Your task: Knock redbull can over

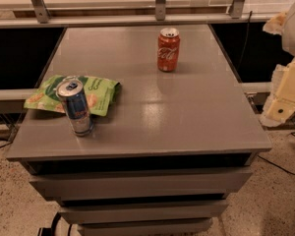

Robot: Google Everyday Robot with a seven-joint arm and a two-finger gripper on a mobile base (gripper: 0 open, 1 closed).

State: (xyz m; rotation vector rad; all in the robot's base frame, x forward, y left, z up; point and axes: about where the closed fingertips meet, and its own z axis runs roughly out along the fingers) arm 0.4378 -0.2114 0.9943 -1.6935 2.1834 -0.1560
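Note:
The redbull can (pixel 76 106) is slim, blue and silver, and stands upright near the front left of the grey table top (pixel 187 117). Its base touches or overlaps the edge of a green snack bag (pixel 96 93). My gripper (pixel 284 95) shows as cream-coloured parts at the right edge of the view. It is beyond the table's right side and far from the can, with nothing visibly in it.
A red Coca-Cola can (pixel 168 49) stands upright at the back middle of the table. The green snack bag lies flat behind the redbull can. Drawer fronts (pixel 137 183) sit below the top. A rail with metal posts (pixel 160 4) runs along the back.

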